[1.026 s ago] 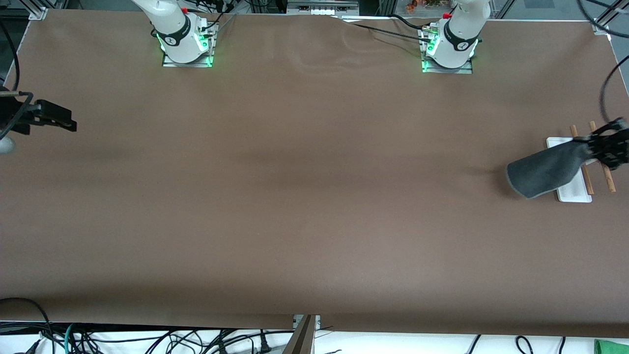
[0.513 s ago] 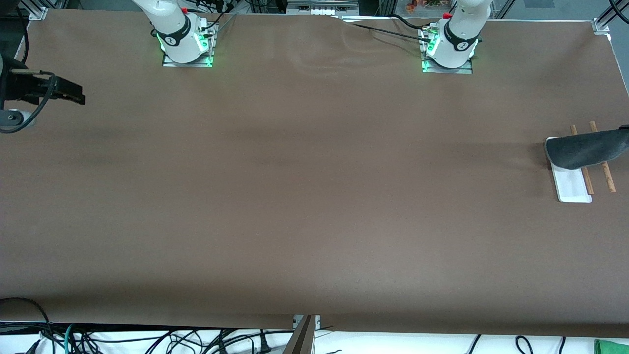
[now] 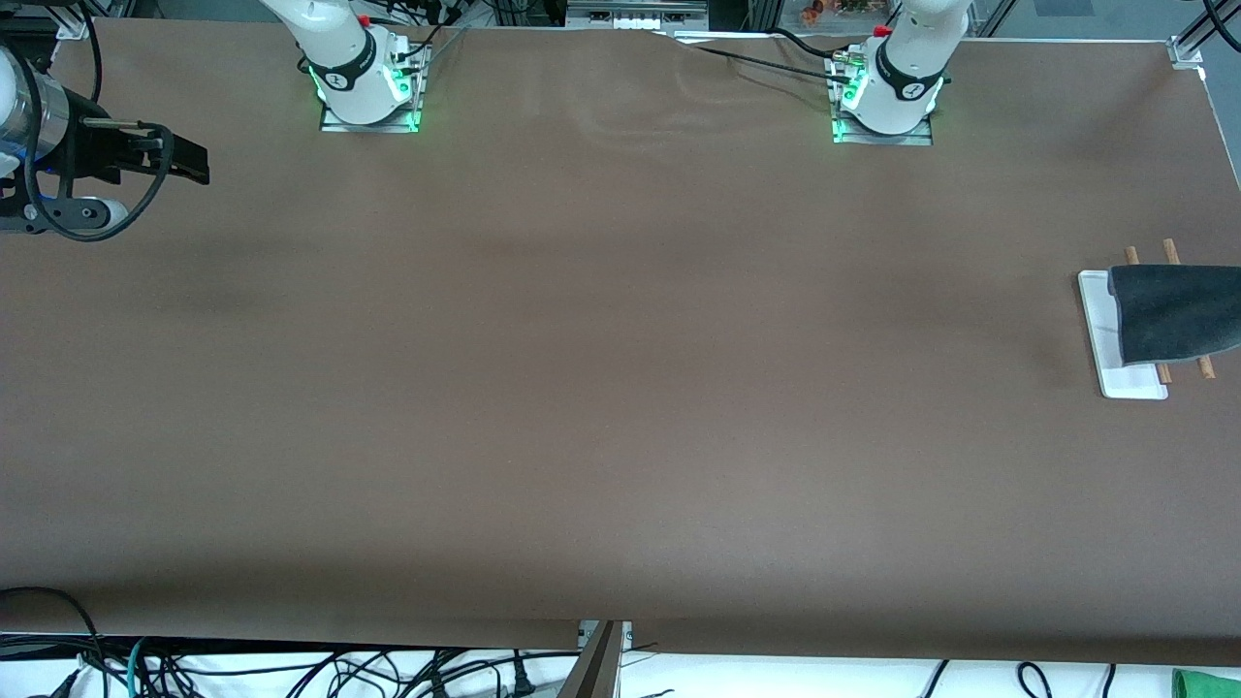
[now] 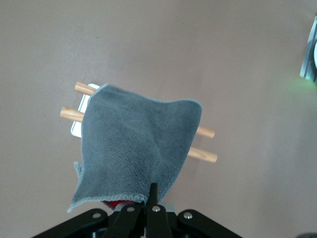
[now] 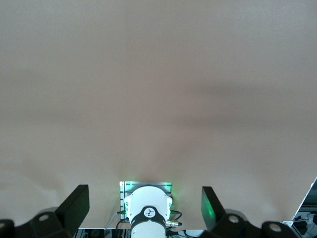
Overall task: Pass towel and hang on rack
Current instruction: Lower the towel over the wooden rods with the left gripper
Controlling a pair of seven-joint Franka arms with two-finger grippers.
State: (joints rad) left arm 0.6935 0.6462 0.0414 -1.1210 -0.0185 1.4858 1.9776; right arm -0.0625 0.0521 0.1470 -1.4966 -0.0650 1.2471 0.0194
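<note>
The towel, dark grey side up, lies spread across the rack's two brown rods at the left arm's end of the table. The rack's white base shows beside it. My left gripper is outside the front view. In the left wrist view the left gripper is shut on the towel's light hem, beyond the rods. A bit of the pink-red side shows underneath. My right gripper is open and empty in the air at the right arm's end; it also shows in its wrist view.
The brown table cover has nothing else on it. The two arm bases stand along the edge farthest from the front camera. Cables hang below the edge nearest that camera.
The left gripper has carried the towel farther over the rack and gone out of the front view; the towel now spreads over both rods. The right gripper has drawn back toward its base.
</note>
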